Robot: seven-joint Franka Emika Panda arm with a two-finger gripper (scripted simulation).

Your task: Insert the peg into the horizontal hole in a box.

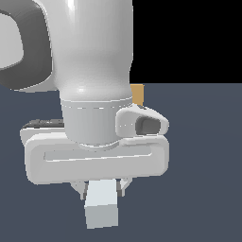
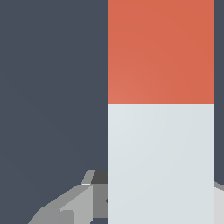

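The peg (image 1: pixel 100 208) shows its pale end below the hand in the exterior view. My gripper (image 1: pixel 100 189) is shut on it, one finger against each side. In the wrist view the peg (image 2: pixel 160 109) fills most of the frame's right half between the grey fingers (image 2: pixel 65 208), with its white half (image 2: pixel 160 166) near the hand and its orange-red end (image 2: pixel 160 48) further from it. Only a tan sliver of the box (image 1: pixel 137 93) shows behind the arm, towards the exterior view's right. The hole is hidden.
The arm's white body (image 1: pixel 90 61) fills most of the exterior view and hides what lies behind it. Dark grey-blue floor (image 1: pixel 203 165) spreads around the hand.
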